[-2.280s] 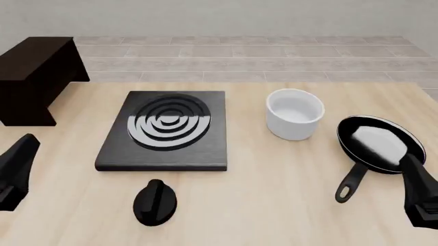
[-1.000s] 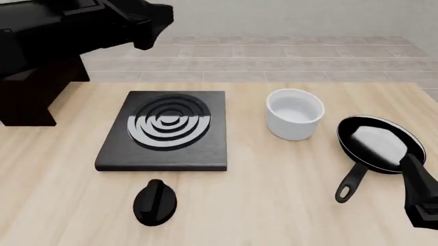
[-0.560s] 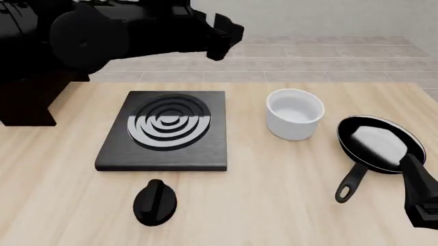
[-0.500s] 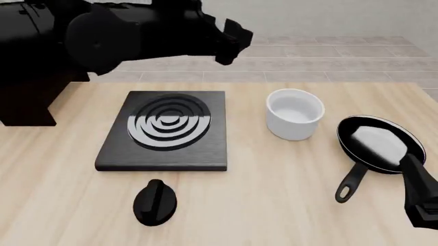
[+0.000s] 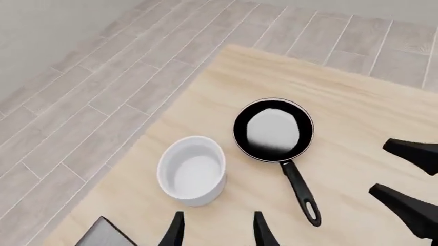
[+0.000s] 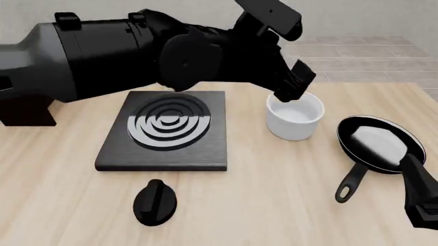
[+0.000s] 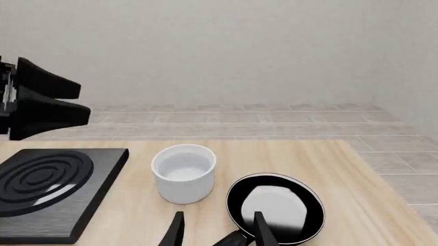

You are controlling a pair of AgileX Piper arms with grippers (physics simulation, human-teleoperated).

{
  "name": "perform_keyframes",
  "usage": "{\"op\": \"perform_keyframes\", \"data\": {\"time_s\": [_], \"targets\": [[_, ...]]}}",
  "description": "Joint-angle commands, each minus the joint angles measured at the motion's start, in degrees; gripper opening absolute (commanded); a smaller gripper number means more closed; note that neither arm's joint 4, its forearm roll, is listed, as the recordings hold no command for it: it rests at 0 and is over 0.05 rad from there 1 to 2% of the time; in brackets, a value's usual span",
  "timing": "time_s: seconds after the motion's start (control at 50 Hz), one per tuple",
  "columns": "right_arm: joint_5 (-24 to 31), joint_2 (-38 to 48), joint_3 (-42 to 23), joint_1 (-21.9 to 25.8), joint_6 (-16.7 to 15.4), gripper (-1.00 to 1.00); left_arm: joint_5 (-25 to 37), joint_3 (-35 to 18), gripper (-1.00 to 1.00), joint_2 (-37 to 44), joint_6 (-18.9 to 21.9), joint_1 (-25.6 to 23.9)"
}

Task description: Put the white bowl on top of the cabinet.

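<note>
The white bowl point(image 6: 294, 116) stands upright on the table, right of the stove plate; it also shows in the left wrist view point(image 5: 193, 170) and the right wrist view point(image 7: 183, 171). My left gripper point(image 6: 296, 86) is open and empty, hanging well above the table, not yet over the bowl; its fingertips point(image 5: 176, 231) frame the table beside the bowl. The cabinet point(image 6: 20, 113) is at the far left, mostly hidden behind my left arm. My right gripper point(image 6: 419, 193) is open and empty, low at the right front, near the pan's handle.
A black frying pan point(image 6: 377, 144) with a white reflection lies right of the bowl, handle toward me. A flat black stove plate point(image 6: 164, 131) with rings lies mid-table. A black knob point(image 6: 155, 201) lies in front of it. My left arm crosses above the plate.
My left arm has swung from the far left, over the cabinet, rightward across the stove plate and down until its gripper hangs short of the bowl. The bowl, pan and right arm have not moved.
</note>
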Motion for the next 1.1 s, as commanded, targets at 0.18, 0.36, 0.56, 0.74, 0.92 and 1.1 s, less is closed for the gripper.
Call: {"op": "perform_keyframes", "data": {"time_s": [0.18,0.36,0.56,0.74,0.92,1.1], "targets": [[0.0,0.0,0.0,0.0,0.0,1.0,4.5,-7.5,1.0,6.9,4.8,-4.9],[0.2,-0.1,0.0,0.0,0.0,1.0,7.3,-9.7,1.0,9.9,6.4,-5.3],[0.0,-0.1,0.0,0.0,0.0,1.0,9.0,-11.8,1.0,14.7,14.1,-2.4],[-0.1,0.1,0.0,0.0,0.0,1.0,8.8,-13.9,1.0,17.8,20.1,-0.5],[0.0,0.0,0.0,0.0,0.0,1.0,9.7,-18.4,1.0,22.4,20.3,0.9],[-0.3,0.2,0.0,0.0,0.0,1.0,12.4,-22.9,1.0,26.1,18.6,0.0]]}}
